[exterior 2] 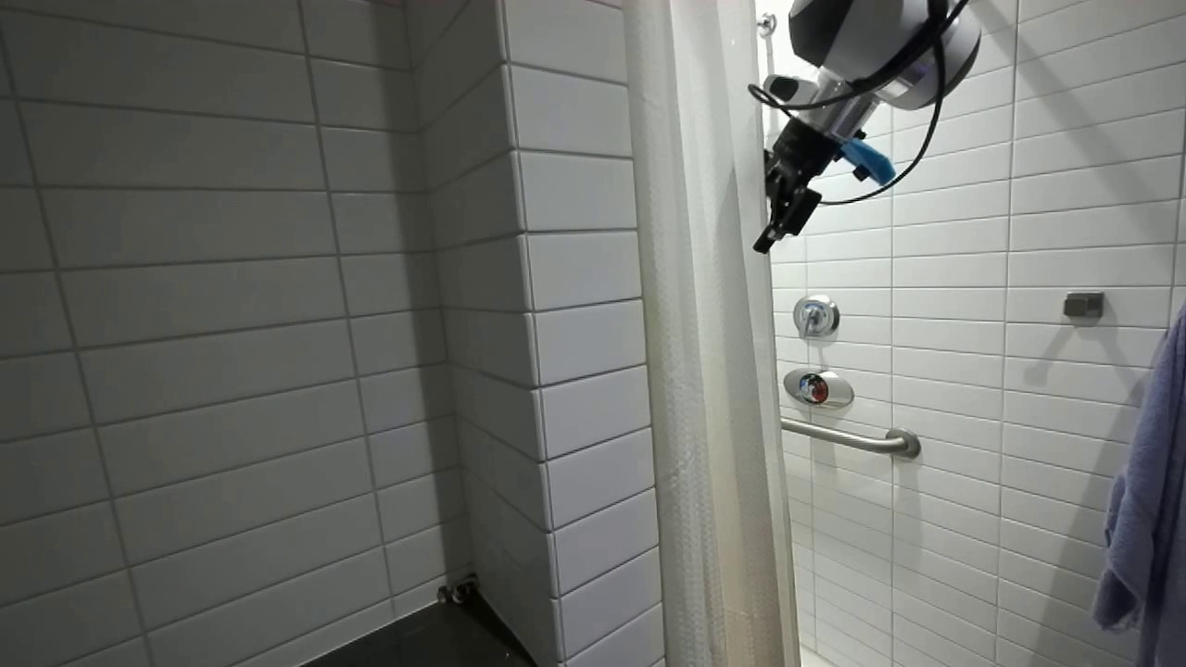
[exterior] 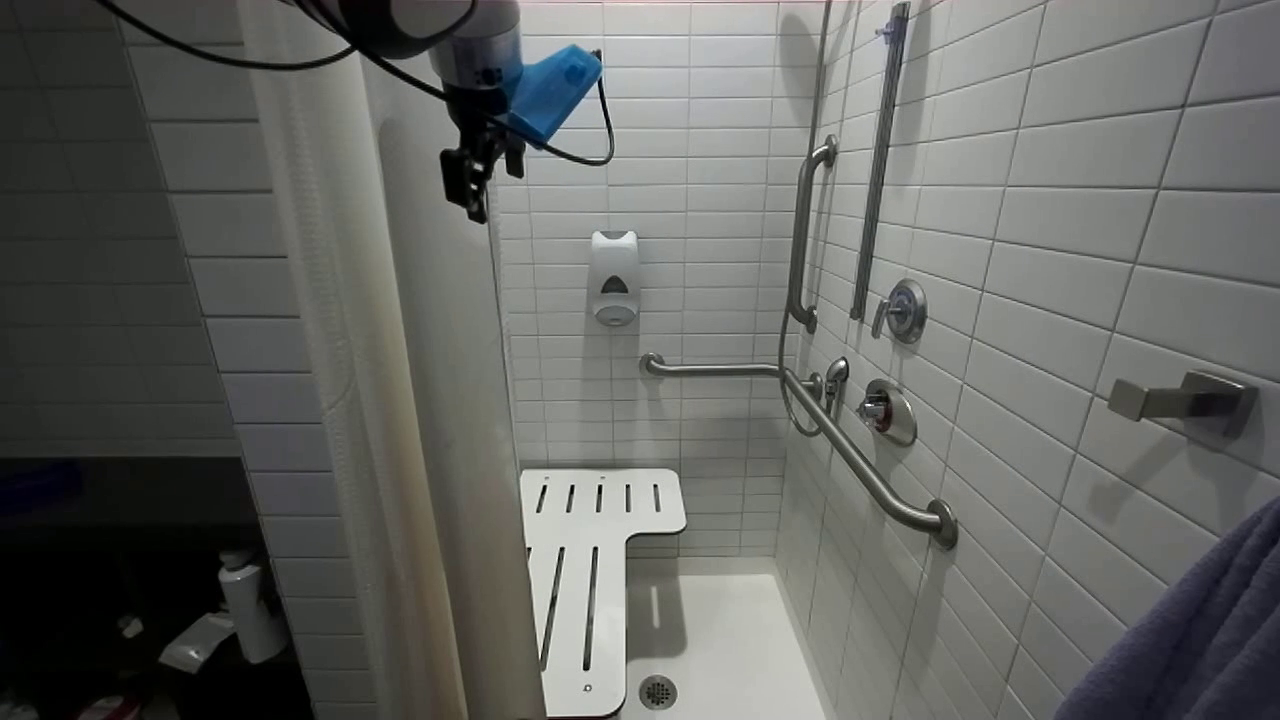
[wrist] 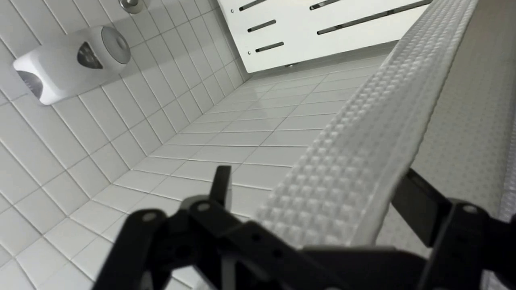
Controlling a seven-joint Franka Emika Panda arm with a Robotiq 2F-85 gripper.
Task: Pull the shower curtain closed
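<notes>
The cream shower curtain hangs in soft vertical folds, bunched beside a tiled wall end, in both exterior views (exterior: 440, 400) (exterior 2: 709, 371). My gripper (exterior: 492, 178) points down at the upper part of the curtain, by its free edge; it also shows in an exterior view (exterior 2: 783, 222). In the wrist view the gripper (wrist: 318, 193) is open. The textured curtain edge (wrist: 358, 137) runs between its two spread fingers. The right finger lies close against the curtain's hem, partly behind it; the left finger stands apart from it. The curtain's top is out of view.
A white slatted seat (exterior: 600, 520) stands behind the curtain. Steel grab bars (exterior: 870, 465) and a shower valve (exterior: 890, 412) are on the tiled wall. A soap dispenser (exterior: 614, 278) is on the back wall. A purple towel (exterior 2: 1144, 500) hangs at the side.
</notes>
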